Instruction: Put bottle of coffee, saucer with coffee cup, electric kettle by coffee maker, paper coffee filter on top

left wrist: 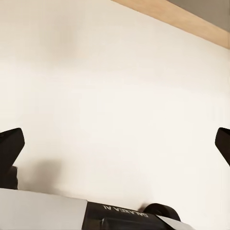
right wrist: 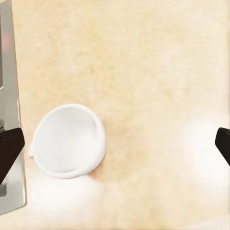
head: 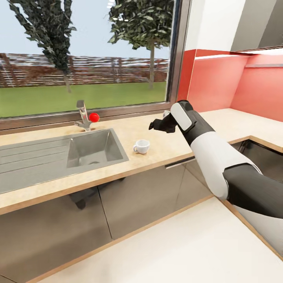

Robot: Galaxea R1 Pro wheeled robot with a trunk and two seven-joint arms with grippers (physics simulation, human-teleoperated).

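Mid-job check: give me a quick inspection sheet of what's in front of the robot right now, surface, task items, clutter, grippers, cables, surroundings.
Surface: countertop, light wood-look, with inset grey sink.
Job's things: cup upright on the countertop right of the sink, no saucer under it; looks empty in the right wrist view.
Clutter: nothing seen.
Grippers: right gripper open, above the counter beside the cup; left gripper open over pale floor.
Cables: nothing seen.
Surroundings: tap with red knob, window, red wall.

White coffee cup (head: 141, 146) upright on the light wood table (head: 165, 145), just right of the inset grey sink (head: 94, 151), right claw (head: 155, 125) hovering above and to the cup's right, tap (head: 83, 116) behind the sink, red knob (head: 94, 116) beside it.
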